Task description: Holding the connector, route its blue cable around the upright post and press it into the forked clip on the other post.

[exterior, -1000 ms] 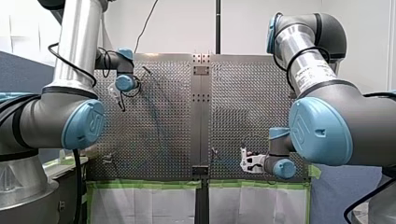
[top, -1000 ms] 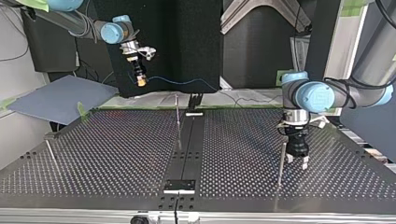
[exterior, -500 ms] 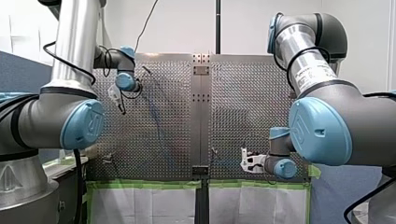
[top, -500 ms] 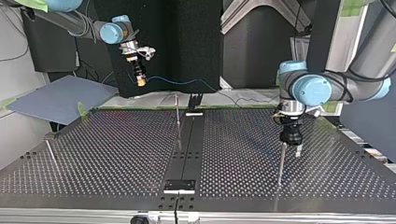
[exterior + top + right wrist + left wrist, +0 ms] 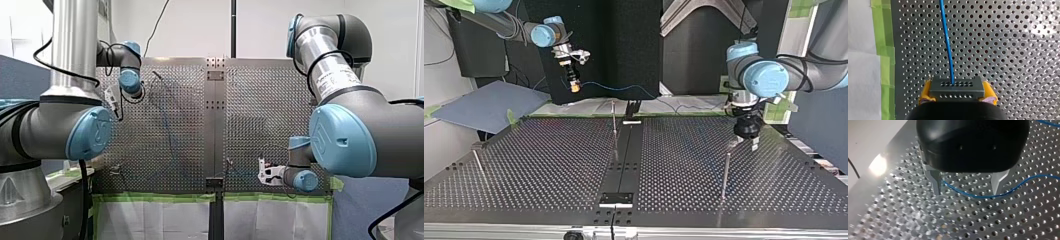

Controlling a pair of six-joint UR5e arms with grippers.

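Blue thin cable (image 5: 946, 37), likely light and floppy, runs over the perforated metal panel (image 5: 1010, 50) from the dark grey block connector (image 5: 957, 86), its one rigid handhold, clamped by my right gripper (image 5: 957, 93) between yellow pads (image 5: 925, 92), while my left gripper (image 5: 966, 188) hangs spread over slack cable.

Bright even light, a white glare patch on the perforated panel (image 5: 877, 165), blurred holes beside it.

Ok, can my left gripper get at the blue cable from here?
Probably yes: the left gripper is open and the blue cable runs beneath the gap between its fingers, with nothing in the way.
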